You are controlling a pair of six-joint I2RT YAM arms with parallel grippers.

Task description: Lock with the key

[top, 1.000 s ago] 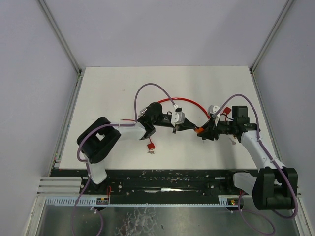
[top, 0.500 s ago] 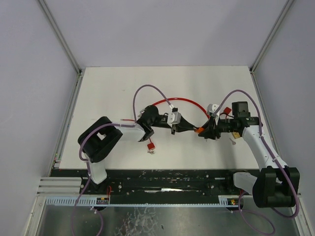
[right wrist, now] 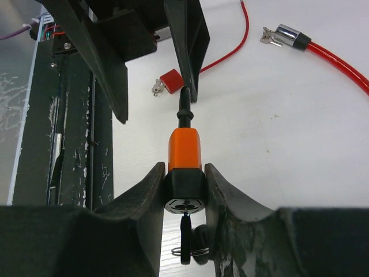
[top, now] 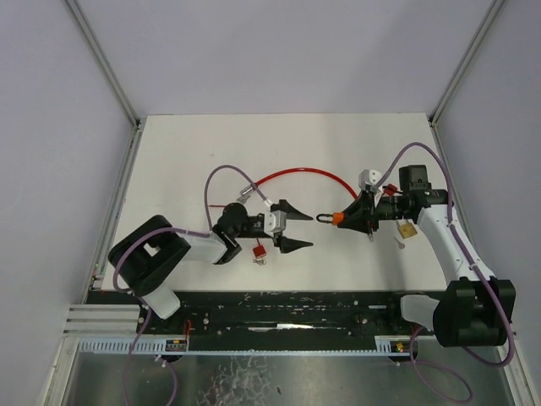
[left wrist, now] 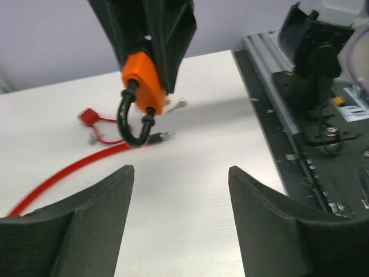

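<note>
**Orange padlock with black metal shackle** (right wrist: 184,149): clamped by its black lower end in the right claw (right wrist: 184,173). It is held above the white worktop (top: 194,152) with the shackle pointing towards the left arm. Both shackle legs seem to meet the body in the left wrist view; whether it is latched cannot be told.

**Dark metal key** (right wrist: 184,231): seated in the keyway under the padlock, with a wire ring beside it. Its lower part is within the picture.

**Right claw**: closed tight on the padlock, its finger pads against either side.

**Left claw** (top: 288,227): spread wide and holding nothing. It faces the shackle and is apart from it.

**Red plastic-coated cable** (top: 300,172): lies in an arc on the worktop. Its metal-capped end is apart from the shackle.

**Small red padlock** (top: 259,251): on the worktop beside the left claw, with keys attached; their detail is unclear.

**Small tan object** (top: 408,230): beside the right forearm, too small to identify.
</note>
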